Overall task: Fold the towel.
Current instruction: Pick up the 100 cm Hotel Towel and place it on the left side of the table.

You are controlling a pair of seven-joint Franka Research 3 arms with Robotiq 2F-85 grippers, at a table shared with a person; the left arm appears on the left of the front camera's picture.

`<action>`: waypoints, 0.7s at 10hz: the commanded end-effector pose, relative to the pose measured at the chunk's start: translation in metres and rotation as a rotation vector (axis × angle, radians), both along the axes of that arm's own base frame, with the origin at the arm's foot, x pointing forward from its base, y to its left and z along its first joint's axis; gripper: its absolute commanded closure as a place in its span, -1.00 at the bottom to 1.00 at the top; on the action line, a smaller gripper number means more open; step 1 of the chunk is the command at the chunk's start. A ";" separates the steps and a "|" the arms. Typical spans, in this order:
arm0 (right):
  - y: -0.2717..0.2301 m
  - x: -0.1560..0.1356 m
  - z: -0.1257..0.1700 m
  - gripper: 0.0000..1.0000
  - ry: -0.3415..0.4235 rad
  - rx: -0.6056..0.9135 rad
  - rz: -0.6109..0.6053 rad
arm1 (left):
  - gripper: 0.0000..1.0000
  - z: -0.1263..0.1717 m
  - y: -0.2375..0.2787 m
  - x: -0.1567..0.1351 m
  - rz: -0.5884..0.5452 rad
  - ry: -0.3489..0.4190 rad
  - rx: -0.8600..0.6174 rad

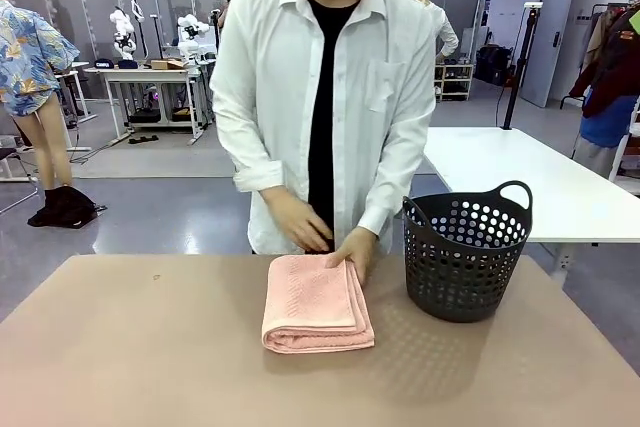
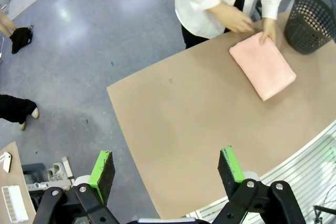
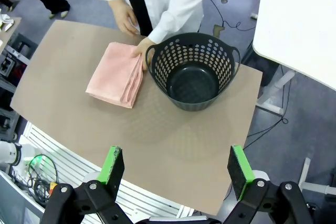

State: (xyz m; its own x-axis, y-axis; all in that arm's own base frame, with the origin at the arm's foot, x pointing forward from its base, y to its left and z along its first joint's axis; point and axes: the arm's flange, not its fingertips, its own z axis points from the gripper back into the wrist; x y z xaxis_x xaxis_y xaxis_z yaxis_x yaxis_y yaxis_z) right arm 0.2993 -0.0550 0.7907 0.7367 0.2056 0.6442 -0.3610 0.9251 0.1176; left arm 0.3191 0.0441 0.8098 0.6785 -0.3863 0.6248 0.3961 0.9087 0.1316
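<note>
**Item 1: towel** (image 1: 317, 304) (image 2: 262, 65) (image 3: 115, 74). Pale salmon pink, folded into a flat layered stack. You will find it on the bench (image 1: 130, 347), midway along the far edge. Its far end is just short of that edge and its folded near end points toward your side.

**Item 2: left gripper** (image 2: 167, 151). Jaws spread wide, with nothing between the green pads. It hangs above the bench's near left corner. The towel is well apart from it, across bare bench top toward the far edge.

**Item 3: right gripper** (image 3: 175, 149). Jaws also spread wide, holding nothing. It hangs above the bench's near edge on the right. From here the towel lies ahead at the far edge, again well apart.

**Item 4: black basket** (image 1: 466, 252) (image 2: 310, 22) (image 3: 191, 69). Perforated, two handles, upright, nothing inside. It stands just beside the towel toward the bench's far right corner, with a narrow gap between them. For your right gripper it sits nearly in line with the towel.

**Item 5: person's hands.** One hand (image 1: 355, 247) rests on the towel's far corner, on the basket side, and so fills part of that gap. The other hand (image 1: 297, 219) is held at the bench's far edge behind the towel. You cannot tell whether it touches the cloth.

**Item 6: white table** (image 1: 520, 172). It stands beyond the basket, off the bench.
</note>
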 end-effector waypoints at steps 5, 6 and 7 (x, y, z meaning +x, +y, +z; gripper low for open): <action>-0.001 -0.001 0.001 -1.00 0.001 -0.001 -0.003 | -1.00 0.000 0.001 0.000 0.002 0.009 0.000; -0.001 -0.001 0.001 -1.00 0.001 -0.001 -0.003 | -1.00 0.000 0.001 0.000 0.002 0.009 0.000; -0.001 -0.001 0.001 -1.00 0.001 -0.001 -0.003 | -1.00 0.000 0.001 0.000 0.002 0.009 0.000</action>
State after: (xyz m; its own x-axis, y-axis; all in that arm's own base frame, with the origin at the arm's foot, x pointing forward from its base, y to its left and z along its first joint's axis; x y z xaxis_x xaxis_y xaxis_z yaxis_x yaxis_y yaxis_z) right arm 0.2993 -0.0550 0.7907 0.7367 0.2056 0.6442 -0.3610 0.9251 0.1177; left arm 0.3191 0.0441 0.8098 0.6785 -0.3863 0.6248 0.3961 0.9087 0.1316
